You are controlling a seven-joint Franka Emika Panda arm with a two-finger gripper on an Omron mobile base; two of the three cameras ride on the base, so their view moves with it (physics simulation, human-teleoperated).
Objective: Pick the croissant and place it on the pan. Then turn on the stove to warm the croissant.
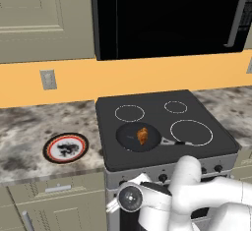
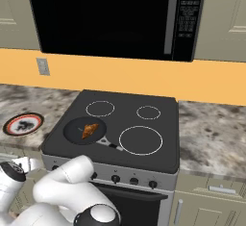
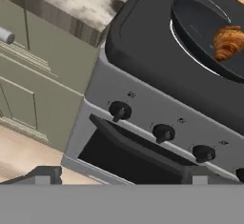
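White arm low, gripper (image 3: 121,176) open, facing stove (image 3: 157,118) knobs

Stove area: item positions

Croissant (image 1: 142,136) lies in the pan (image 1: 129,137), which sits on the stove's (image 1: 147,102) front-left ring, handle pointing right. Plate (image 1: 66,148) rests on the surface (image 1: 29,127) left of the stove. Microwave (image 1: 167,16) hangs above. Knobs (image 3: 163,132) line the stove front, below the pan.

Kitchen (stove (image 1: 165,127); microwave (image 1: 170,16))

One croissant (image 1: 142,136), one pan (image 1: 129,137), four burner rings, perhaps five knobs.
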